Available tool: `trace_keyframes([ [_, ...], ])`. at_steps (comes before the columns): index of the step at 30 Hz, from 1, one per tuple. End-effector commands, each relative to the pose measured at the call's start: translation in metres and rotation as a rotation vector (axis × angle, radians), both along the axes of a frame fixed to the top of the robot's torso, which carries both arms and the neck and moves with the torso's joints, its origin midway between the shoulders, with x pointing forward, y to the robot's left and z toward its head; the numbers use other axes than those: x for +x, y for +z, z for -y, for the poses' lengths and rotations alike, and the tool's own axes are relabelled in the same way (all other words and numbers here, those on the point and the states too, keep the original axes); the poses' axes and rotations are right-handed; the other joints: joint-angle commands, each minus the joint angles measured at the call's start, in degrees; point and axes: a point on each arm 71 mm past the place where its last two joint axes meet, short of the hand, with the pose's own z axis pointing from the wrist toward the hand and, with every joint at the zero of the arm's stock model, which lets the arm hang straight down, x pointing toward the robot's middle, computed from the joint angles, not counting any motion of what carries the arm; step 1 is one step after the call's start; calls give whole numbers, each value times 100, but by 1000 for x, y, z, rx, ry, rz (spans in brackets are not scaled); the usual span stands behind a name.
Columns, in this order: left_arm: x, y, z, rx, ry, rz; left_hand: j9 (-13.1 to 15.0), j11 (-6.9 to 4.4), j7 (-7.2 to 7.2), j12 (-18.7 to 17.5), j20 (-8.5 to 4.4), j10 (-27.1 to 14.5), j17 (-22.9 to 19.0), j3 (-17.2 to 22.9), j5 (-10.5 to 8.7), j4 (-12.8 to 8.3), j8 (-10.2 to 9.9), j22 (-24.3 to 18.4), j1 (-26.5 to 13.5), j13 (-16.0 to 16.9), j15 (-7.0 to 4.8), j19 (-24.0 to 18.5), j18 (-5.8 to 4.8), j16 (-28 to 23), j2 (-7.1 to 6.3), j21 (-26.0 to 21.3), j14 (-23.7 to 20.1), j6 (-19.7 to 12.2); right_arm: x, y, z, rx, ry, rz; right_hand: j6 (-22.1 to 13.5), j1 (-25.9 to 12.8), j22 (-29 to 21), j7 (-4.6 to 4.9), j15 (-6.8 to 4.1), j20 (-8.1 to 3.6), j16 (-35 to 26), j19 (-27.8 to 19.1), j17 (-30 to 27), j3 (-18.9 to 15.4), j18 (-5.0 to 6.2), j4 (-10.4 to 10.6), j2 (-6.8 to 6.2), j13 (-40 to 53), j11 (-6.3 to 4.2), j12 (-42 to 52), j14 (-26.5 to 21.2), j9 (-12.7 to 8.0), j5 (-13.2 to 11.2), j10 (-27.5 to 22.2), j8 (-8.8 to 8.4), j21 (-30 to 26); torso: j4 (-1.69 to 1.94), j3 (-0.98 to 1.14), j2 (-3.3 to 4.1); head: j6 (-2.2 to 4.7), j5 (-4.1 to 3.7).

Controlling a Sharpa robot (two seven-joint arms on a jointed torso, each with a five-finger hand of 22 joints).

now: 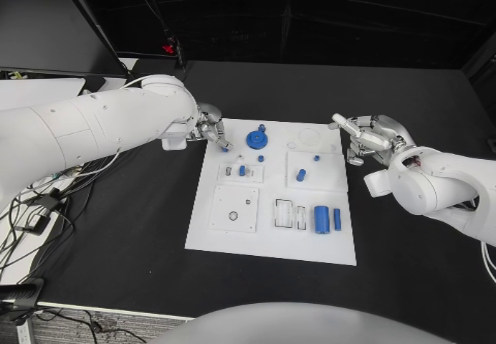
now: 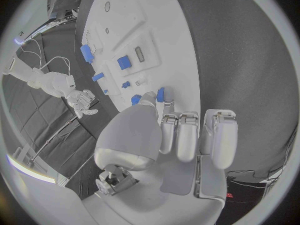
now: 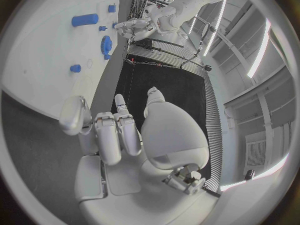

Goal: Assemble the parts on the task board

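Observation:
The white task board (image 1: 271, 236) lies mid-table. My left hand (image 1: 211, 132) hovers over its far left corner and pinches a small blue part (image 2: 160, 94) between thumb and a fingertip; the same part (image 1: 224, 148) shows just under the fingers. A blue gear (image 1: 256, 137) stands right beside it on the board. Small blue pegs (image 1: 242, 170) (image 1: 301, 174) stand in the middle sockets, and a blue cylinder (image 1: 322, 218) with a thinner one (image 1: 337, 218) lies near the right edge. My right hand (image 1: 372, 137) hangs off the board's far right corner, holding nothing, fingers loosely bent.
Cables (image 1: 31, 215) lie on the table's left edge. Black tabletop (image 1: 413, 272) runs wide around the board on the near and right sides. A white raised square plate (image 1: 234, 209) sits on the board's near left.

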Motion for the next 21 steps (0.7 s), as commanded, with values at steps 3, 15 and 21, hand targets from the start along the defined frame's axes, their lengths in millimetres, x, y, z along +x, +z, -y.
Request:
trace_keyframes([
  [3,-1,-2,0,4,-9,-6,2,-57,-37,-3,3,636,1510,179,110,9,-42,1509,728,1481,-66,599,-37,5,490,18,618,21,0,1,-1,4,7,2,-46,33,291,5,49,-4,14,-36,1510,-39,52,7,39,1508,45,15,595,7,37,596,28,-28,-2,-1,0,-12,1],
  [15,-1,-1,-1,-6,-6,6,3,-55,-36,-3,14,636,1510,379,158,13,-47,1509,824,1481,-65,599,-37,5,476,18,618,44,0,0,-1,3,5,0,-50,33,287,6,49,-4,14,-43,1510,-42,54,8,41,1508,45,15,595,7,38,596,32,-36,2,0,1,-12,-7],
  [21,-1,0,-3,-27,-6,27,4,-57,-40,-3,19,636,1510,444,169,11,-46,1509,851,1481,-66,599,-37,5,461,18,618,64,1,0,0,2,3,-1,-50,33,287,6,49,-4,14,-43,1510,-42,54,8,41,1508,45,15,595,7,38,596,32,-36,4,1,1,-5,-17],
])
